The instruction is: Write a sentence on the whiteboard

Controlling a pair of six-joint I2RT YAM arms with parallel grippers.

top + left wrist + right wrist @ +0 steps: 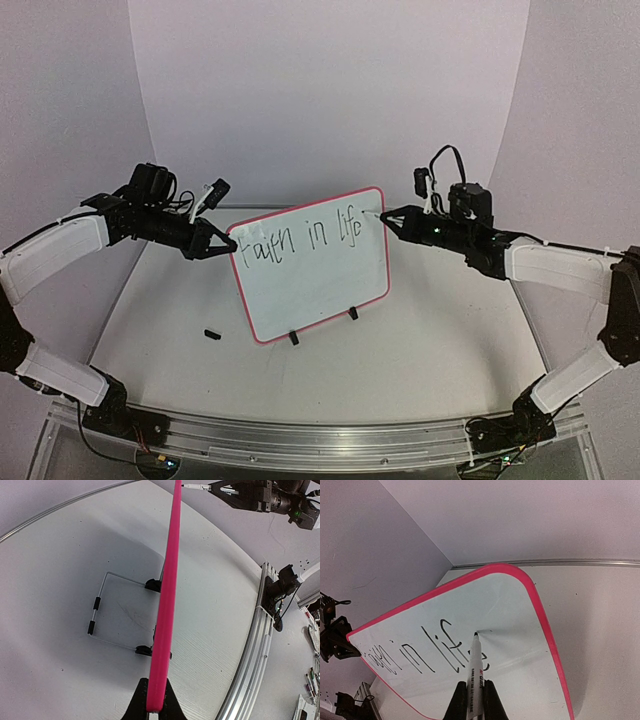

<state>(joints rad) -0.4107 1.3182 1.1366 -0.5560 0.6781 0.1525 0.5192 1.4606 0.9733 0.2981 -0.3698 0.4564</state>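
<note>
Top external view is showing the white counter (pixel 430 370) carrying the whole setup, with a metal rail (pixel 320 440) running along its near edge. The whiteboard (pixel 310 275) is standing near the middle of the counter, leaning back, with its writing face turned toward the arm bases. Black handwriting (pixel 300 238) is running along the upper part of the board. The last words are reading "in life"; the first word is "faith".

The left arm (pixel 60 250) is reaching in from the left and the right arm (pixel 560 265) from the right. The left claw (pixel 228 245) is clamping the board's left edge near the upper corner. The left wrist view is showing the pink-red frame edge-on, pinched between the two black fingers (pixel 137 705). The right claw (pixel 392 216) is closed around a marker (pixel 476 665) by its barrel. The marker is pointing at the board, and its tip is meeting the white surface just after the final letter, near the upper right corner.

A wire stand (pixel 100 605) is resting on the counter behind the board, joining two black clip feet (pixel 294 338) at the board's lower edge. A small black piece (pixel 211 334) is lying on the counter near the board's lower left corner, apart from it; its kind cannot be told.
</note>
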